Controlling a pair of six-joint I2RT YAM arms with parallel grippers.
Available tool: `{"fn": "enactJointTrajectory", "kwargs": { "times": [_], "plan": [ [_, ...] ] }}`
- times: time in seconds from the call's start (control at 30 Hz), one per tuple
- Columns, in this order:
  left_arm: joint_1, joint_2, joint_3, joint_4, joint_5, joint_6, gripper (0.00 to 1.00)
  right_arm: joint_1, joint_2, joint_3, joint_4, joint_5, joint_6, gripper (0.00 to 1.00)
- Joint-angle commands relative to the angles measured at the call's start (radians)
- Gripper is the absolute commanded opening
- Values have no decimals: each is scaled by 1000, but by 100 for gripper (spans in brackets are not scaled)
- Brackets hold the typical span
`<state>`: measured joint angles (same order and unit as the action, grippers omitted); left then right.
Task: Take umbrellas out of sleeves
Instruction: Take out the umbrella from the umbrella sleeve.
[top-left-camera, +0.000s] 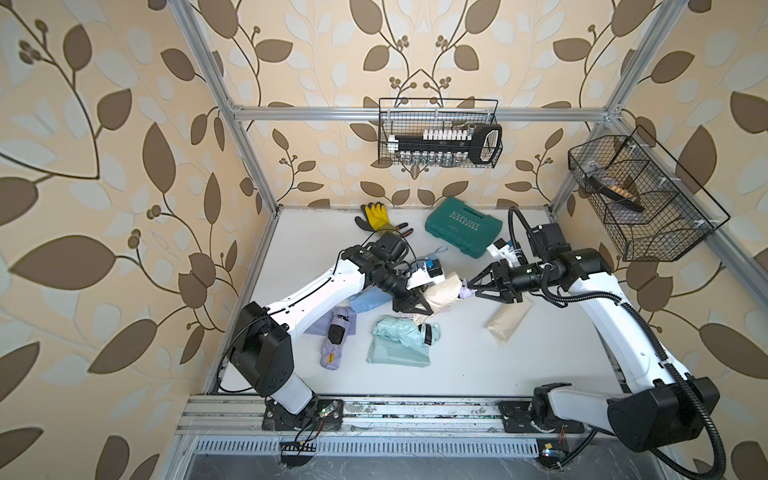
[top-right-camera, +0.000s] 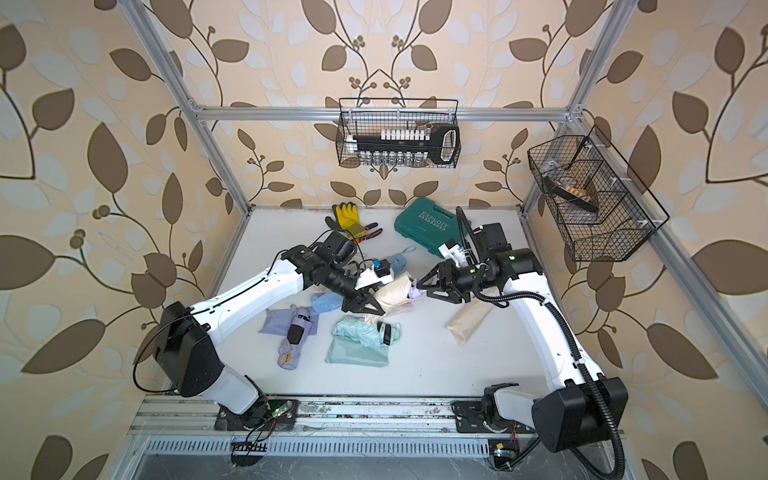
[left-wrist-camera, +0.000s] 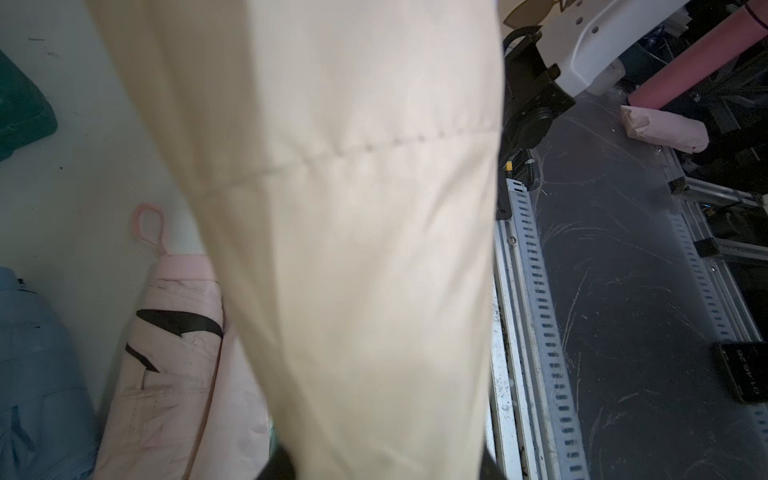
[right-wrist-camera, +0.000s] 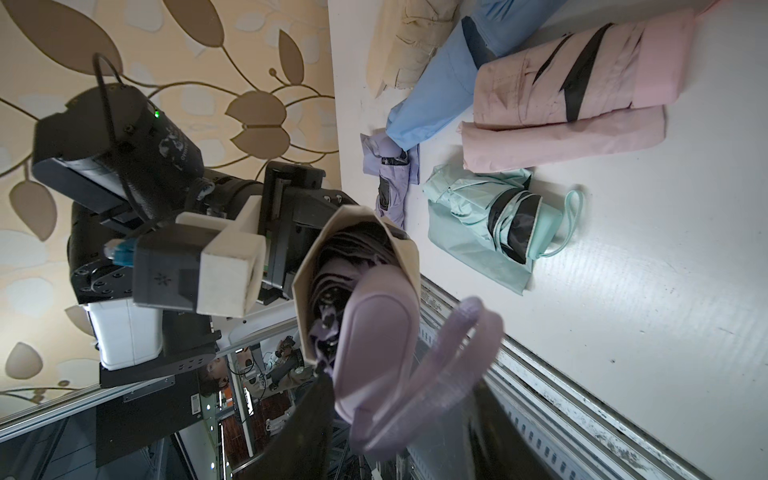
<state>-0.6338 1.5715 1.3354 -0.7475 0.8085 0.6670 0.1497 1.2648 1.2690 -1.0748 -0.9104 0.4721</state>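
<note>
Both top views: two arms. Left gripper (top-left-camera: 419, 303) is clamped on one beige sleeve (top-left-camera: 442, 291), held above the table (top-left-camera: 478, 365). A lilac umbrella handle (top-left-camera: 464, 293) protrudes from the sleeve's mouth. Right gripper (top-left-camera: 471, 289): jaws flank that handle, contact unresolved. On the table: one loose lilac umbrella (top-left-camera: 332, 338), one mint umbrella (top-left-camera: 401, 330) on a mint sleeve (top-left-camera: 395, 355), one beige bundle (top-left-camera: 509, 320).

Left wrist: beige sleeve (left-wrist-camera: 353, 249) smooth, one stitched seam. One pink umbrella (left-wrist-camera: 174, 353), crinkled, black strap.

Right wrist: sleeve mouth shows dark pleated folds (right-wrist-camera: 349, 253). Handle (right-wrist-camera: 374, 345) smooth and rounded, with one translucent loop (right-wrist-camera: 465, 332).
</note>
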Motion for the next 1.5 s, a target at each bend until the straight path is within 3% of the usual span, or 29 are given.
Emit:
{"fn": "enactJointTrajectory", "kwargs": {
  "times": [0.0,0.37,0.6,0.67,0.77,0.97,1.47],
  "plan": [
    [0,-57,12,11,81,50,0,2,13,25,1,-45,0,47],
    [0,-41,11,-3,16,74,0,67,18,21,-7,-54,-15,46],
    [-7,-35,17,-26,-3,102,0,98,43,28,-45,-10,-58,36],
    [-13,-35,15,-33,-14,111,0,99,47,38,-52,-3,-63,36],
    [-13,-39,7,-29,-14,114,0,100,57,80,-105,43,-93,46],
    [-13,-42,0,-24,-35,111,0,98,60,102,-126,42,-96,47],
    [-52,-53,-10,-38,-144,138,0,101,62,66,-10,-34,-9,30]
  ]
}}
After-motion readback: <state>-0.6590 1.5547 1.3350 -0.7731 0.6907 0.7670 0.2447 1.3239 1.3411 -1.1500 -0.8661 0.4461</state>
